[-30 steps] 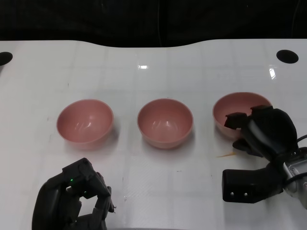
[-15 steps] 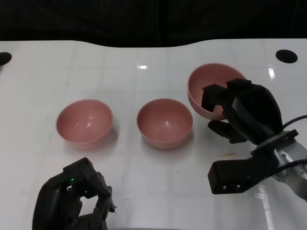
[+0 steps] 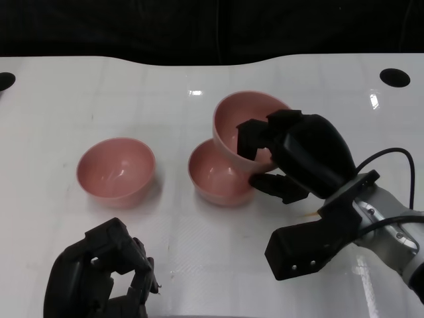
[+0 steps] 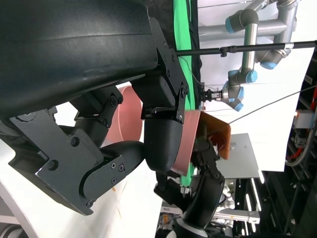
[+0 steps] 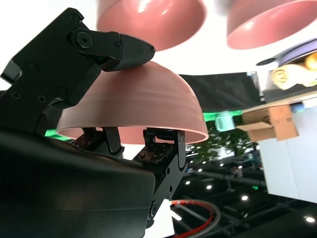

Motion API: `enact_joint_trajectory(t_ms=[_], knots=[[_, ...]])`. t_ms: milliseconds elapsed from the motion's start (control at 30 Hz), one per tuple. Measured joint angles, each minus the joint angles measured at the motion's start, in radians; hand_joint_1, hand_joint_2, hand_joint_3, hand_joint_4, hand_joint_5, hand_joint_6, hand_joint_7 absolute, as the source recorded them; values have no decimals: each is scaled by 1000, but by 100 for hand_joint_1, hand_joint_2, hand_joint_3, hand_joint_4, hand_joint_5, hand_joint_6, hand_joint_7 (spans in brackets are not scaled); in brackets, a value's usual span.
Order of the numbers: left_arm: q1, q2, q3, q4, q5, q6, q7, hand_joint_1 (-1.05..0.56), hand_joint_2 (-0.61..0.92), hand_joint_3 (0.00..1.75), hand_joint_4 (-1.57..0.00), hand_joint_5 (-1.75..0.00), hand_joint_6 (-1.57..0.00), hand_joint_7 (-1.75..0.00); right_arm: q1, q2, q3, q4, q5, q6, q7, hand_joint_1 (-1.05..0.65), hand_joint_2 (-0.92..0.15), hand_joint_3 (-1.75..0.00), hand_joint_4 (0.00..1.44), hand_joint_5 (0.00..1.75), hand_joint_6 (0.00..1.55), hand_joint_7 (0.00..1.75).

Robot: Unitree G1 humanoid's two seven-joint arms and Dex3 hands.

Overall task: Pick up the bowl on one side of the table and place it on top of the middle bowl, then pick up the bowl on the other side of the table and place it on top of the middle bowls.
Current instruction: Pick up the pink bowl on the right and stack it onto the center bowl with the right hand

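Observation:
Three pink bowls are in the head view. My right hand [image 3: 295, 156] grips the right-side bowl [image 3: 246, 124] by its near rim and holds it tilted in the air, overlapping the far right part of the middle bowl [image 3: 213, 177]. Whether the two touch I cannot tell. The left bowl [image 3: 116, 167] sits upright on the white table [image 3: 199, 252]. In the right wrist view the held bowl [image 5: 131, 106] fills the centre between my fingers [image 5: 111, 47], with the middle bowl [image 5: 151, 17] and the left bowl [image 5: 272, 22] beyond. My left hand [image 3: 99, 278] rests at the near edge, fingers curled, holding nothing.
Round black holes mark the table's far right corner [image 3: 395, 77] and far left edge [image 3: 5, 81]. A small orange smear [image 3: 308, 215] lies on the table by my right forearm. A black cable [image 3: 387, 156] loops over that arm. The table's far edge meets a dark background.
My right hand has carried the right-side bowl up and leftward, from its own spot on the table to over the middle bowl. The left hand and the other two bowls have stayed put.

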Motion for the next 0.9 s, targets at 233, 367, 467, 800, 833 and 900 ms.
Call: enact_joint_trajectory(t_ms=[233,367,467,800,833,900], knots=[[2,0,-1,0,0,0,-1,-15,42,123,-91,-162,-87,-140,-46,42,19,83,-2,-2,30,-19,-40,-119,91,175,73,175],[2,0,-2,0,2,-2,-1,-15,41,124,-92,-162,-87,-141,-84,66,32,152,-7,1,33,-21,-43,-114,90,175,72,175],[3,0,-4,0,8,-2,-1,-15,42,125,-92,-162,-87,-141,-106,84,54,206,-12,0,31,-22,-45,-112,89,175,71,175],[3,-2,-5,0,8,-3,0,-13,42,127,-92,-162,-88,-139,-185,130,102,359,-22,11,73,-28,-68,-63,82,123,99,40],[3,-2,-6,0,8,-3,0,-13,42,128,-91,-162,-88,-139,-189,132,107,365,-25,24,86,-32,-76,-46,73,96,92,21],[3,-3,-7,0,9,-4,0,-13,41,129,-91,-163,-88,-139,-197,133,125,377,-30,51,117,-39,-87,-24,68,63,84,6]])
